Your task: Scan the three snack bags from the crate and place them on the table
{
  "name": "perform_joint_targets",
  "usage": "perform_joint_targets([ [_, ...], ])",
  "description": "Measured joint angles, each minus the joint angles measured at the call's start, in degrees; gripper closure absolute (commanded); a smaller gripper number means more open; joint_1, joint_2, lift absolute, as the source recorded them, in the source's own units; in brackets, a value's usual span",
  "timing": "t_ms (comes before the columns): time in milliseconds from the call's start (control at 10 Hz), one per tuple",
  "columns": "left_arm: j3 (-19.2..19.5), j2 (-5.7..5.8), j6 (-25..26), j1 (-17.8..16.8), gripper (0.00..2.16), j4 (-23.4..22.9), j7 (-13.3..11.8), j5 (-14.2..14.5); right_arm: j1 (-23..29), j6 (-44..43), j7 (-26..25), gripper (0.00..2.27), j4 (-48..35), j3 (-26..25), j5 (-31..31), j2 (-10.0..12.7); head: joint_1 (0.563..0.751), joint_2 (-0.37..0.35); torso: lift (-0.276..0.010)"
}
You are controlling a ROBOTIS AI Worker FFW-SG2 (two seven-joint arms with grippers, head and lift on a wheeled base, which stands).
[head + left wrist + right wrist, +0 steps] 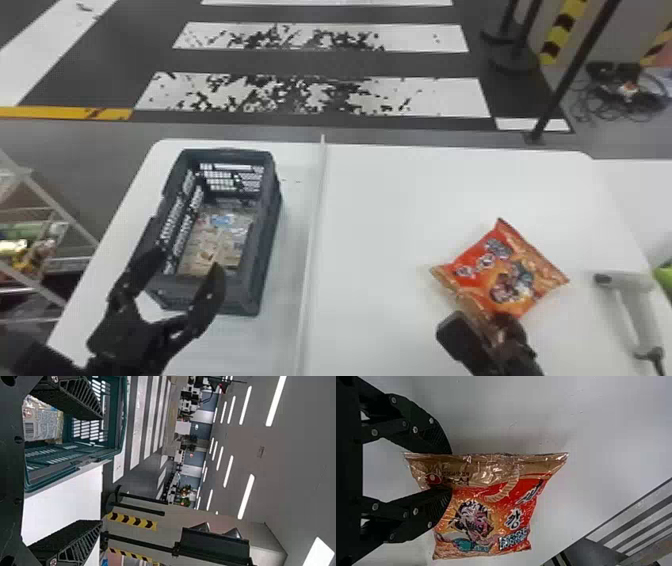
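In the head view, my left gripper (187,262) is open over the near end of the dark crate (252,295). Pale printed snack packaging (215,240) lies on the crate's floor. The left wrist view shows the open left gripper (103,471), with the crate (75,461) and a barcoded pack (41,419) beside its upper finger. At the right, my right gripper (482,325) is shut on the tan edge of an orange-red snack bag (505,270). From the right wrist, the right gripper (451,471) has this bag (494,510) between its fingers, its printed face in view.
The white table (380,200) has a raised strip (312,240) between the crate and the bag. A light grey handheld scanner (632,305) lies at the right. Beyond the table's left edge stands a wire rack (55,220) with colourful packages.
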Motion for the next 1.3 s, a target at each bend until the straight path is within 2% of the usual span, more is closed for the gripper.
perform_joint_targets([
  [200,0.1,0.09,-0.9,-0.1,0.06,0.5,-0.6,0.3,0.2,-2.0,0.1,2.22,0.5,-0.6,0.2,-0.1,0.695,0.024,-0.037],
  [400,0.2,0.13,-1.3,0.0,0.06,0.5,-0.7,0.4,2.2,-10.4,-0.5,2.23,0.0,-3.1,-1.0,-0.1,0.695,0.039,-0.037],
  [600,0.2,0.12,-1.3,0.0,0.06,0.5,-0.7,0.4,6.2,-20.8,0.2,2.23,-4.8,-7.8,-6.5,0.0,0.695,0.059,-0.037],
  [700,0.2,0.05,-1.3,0.0,0.06,0.5,-0.7,0.4,9.1,-29.9,3.9,2.24,-8.3,-12.2,-15.5,0.1,0.695,0.08,-0.037],
  [800,0.0,-0.06,-1.3,0.0,0.06,0.4,-0.7,0.4,11.6,-38.2,9.9,2.24,-10.9,-17.8,-28.7,1.1,0.695,0.086,-0.037],
  [900,-0.4,-0.14,-1.3,-0.1,0.06,0.3,-0.7,0.3,13.3,-43.4,18.1,2.24,-12.1,-24.5,-44.1,4.5,0.695,0.077,-0.037],
  [1000,-0.7,-0.13,-1.3,-0.2,0.06,0.2,-0.6,0.1,13.7,-43.9,22.2,2.24,-12.3,-28.8,-54.8,7.6,0.695,0.037,-0.037],
  [1100,-0.8,-0.03,-1.3,-0.3,0.06,0.2,-0.6,0.0,13.8,-41.8,24.7,2.24,-11.4,-31.9,-64.8,9.0,0.695,0.004,-0.037],
  [1300,-0.7,0.1,-1.6,-0.3,0.06,0.3,-0.6,-0.3,10.9,-26.3,29.0,2.24,-4.4,-38.9,-86.2,10.4,0.695,-0.014,-0.037],
])
